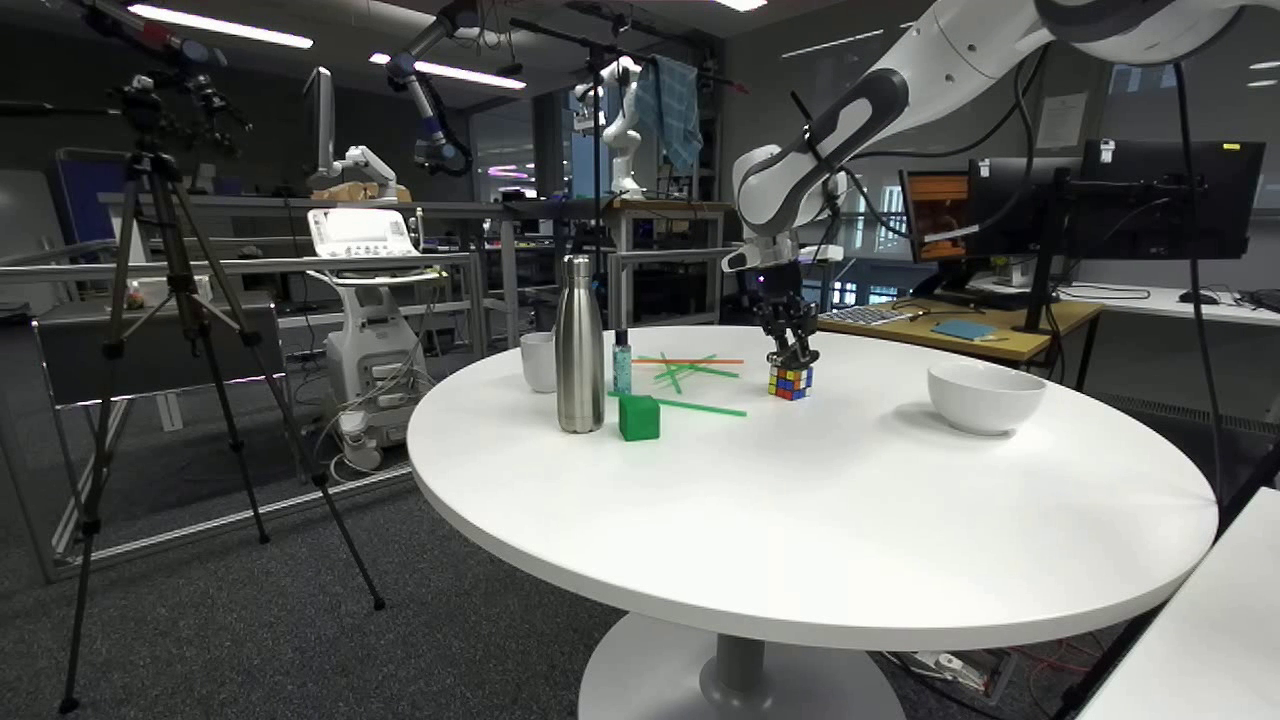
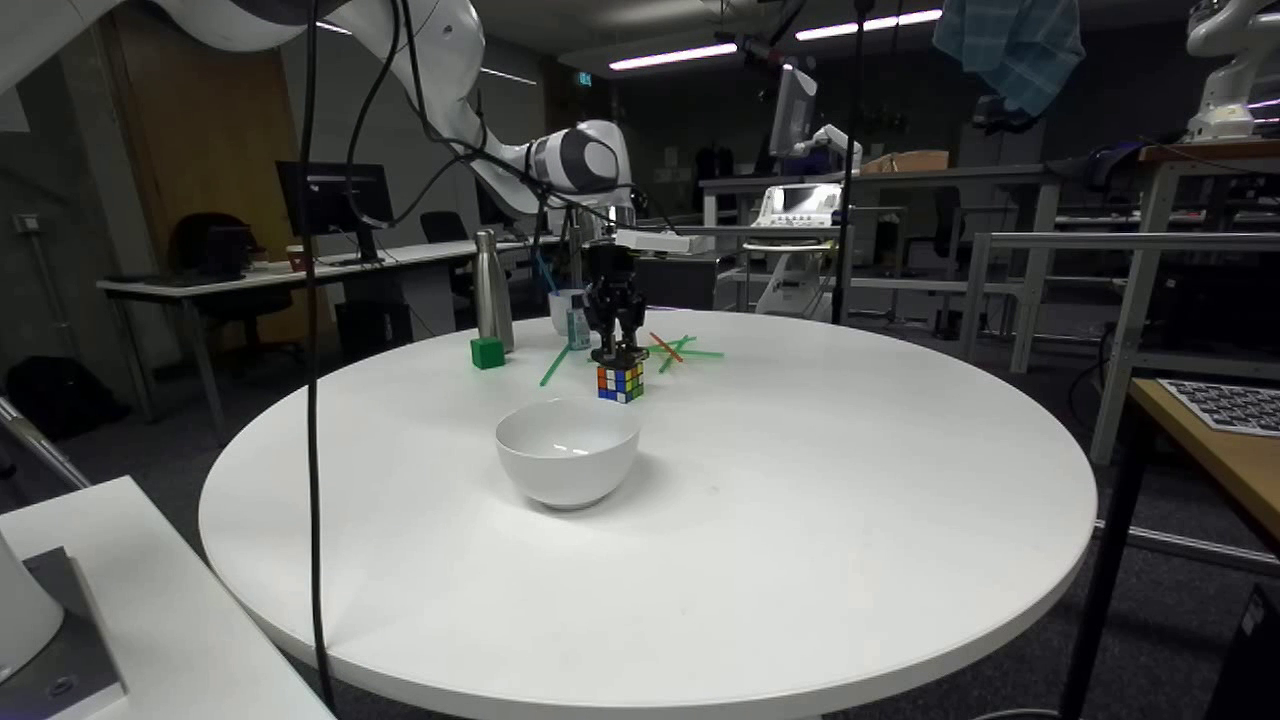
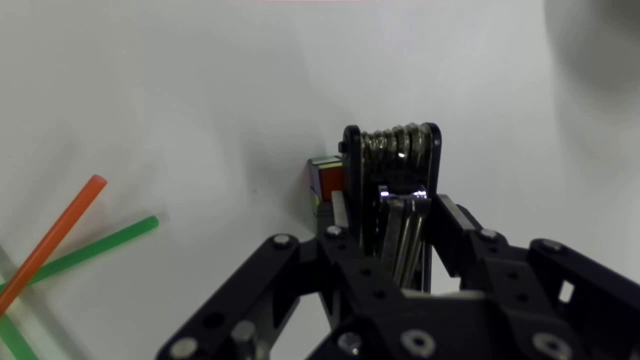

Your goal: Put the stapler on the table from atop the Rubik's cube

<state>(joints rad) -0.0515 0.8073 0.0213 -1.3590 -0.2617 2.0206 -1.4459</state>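
Note:
The stapler (image 3: pixel 398 176), black and elongated with folded metal parts inside, looks like a multi-tool from the wrist. My gripper (image 3: pixel 396 212) is shut on it, one finger pressed to each long side. In an exterior view, the stapler (image 1: pixel 793 356) shows as a dark shape right over the Rubik's cube (image 1: pixel 790 384); whether it still touches the cube I cannot tell. Mostly covered by the stapler in the wrist view, the Rubik's cube (image 3: pixel 330 181) shows only a corner at left. It stands on the round white table (image 1: pixel 800 530).
A white bowl (image 2: pixel 567 455) stands on the table. Elsewhere there are a steel bottle (image 1: pixel 580 345), a green cube (image 1: pixel 639 417), a small bottle (image 1: pixel 621 365) and a white mug (image 1: pixel 538 362). Green straws (image 1: pixel 705 408) and an orange straw (image 3: pixel 55 235) lie near the Rubik's cube.

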